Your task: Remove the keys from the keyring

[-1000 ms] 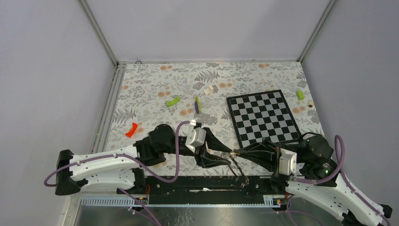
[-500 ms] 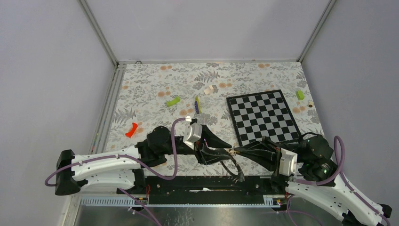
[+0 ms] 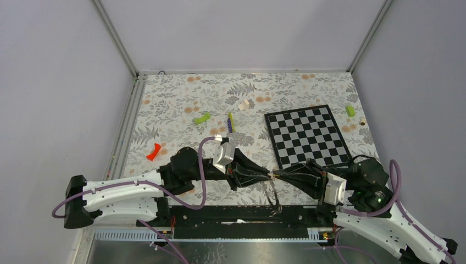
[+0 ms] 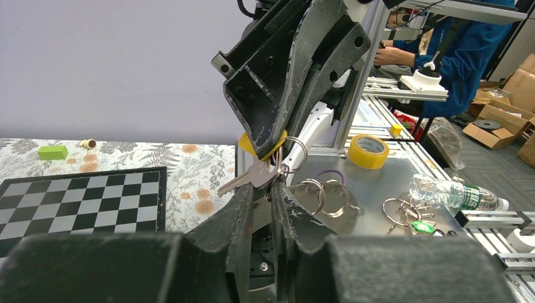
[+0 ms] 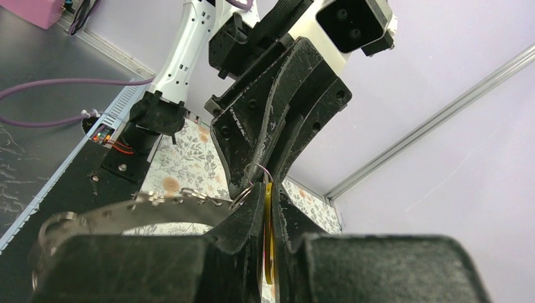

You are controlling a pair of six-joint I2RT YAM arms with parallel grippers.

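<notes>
Both grippers meet tip to tip near the table's front edge. My right gripper (image 3: pixel 278 175) (image 5: pixel 268 189) is shut on a key's yellow tag (image 5: pixel 269 235) (image 4: pixel 247 144), which stands edge-on between its fingers. Silver keys (image 4: pixel 249 178) hang just under that tag. My left gripper (image 3: pixel 266 175) (image 4: pixel 272 188) has its fingers almost together, pinching the bunch at the key heads. The keyring (image 5: pixel 145 205) shows as a blurred grey band left of the right fingers. From above it hangs dark below the meeting point (image 3: pixel 274 197). Small split rings (image 4: pixel 317 192) dangle beside the keys.
A chessboard (image 3: pixel 308 137) lies at the right. Lime-green blocks (image 3: pixel 201 118) (image 3: pixel 350 110), a thin stick (image 3: pixel 231 122), a red piece (image 3: pixel 154 151) and a white piece (image 3: pixel 244 104) lie on the floral cloth. Beyond the table are a tape roll (image 4: pixel 368 151) and a bottle (image 4: pixel 454 196).
My left gripper has stayed at the right gripper's tips, and its jaws have narrowed onto the keys. The right gripper stayed shut on the yellow tag.
</notes>
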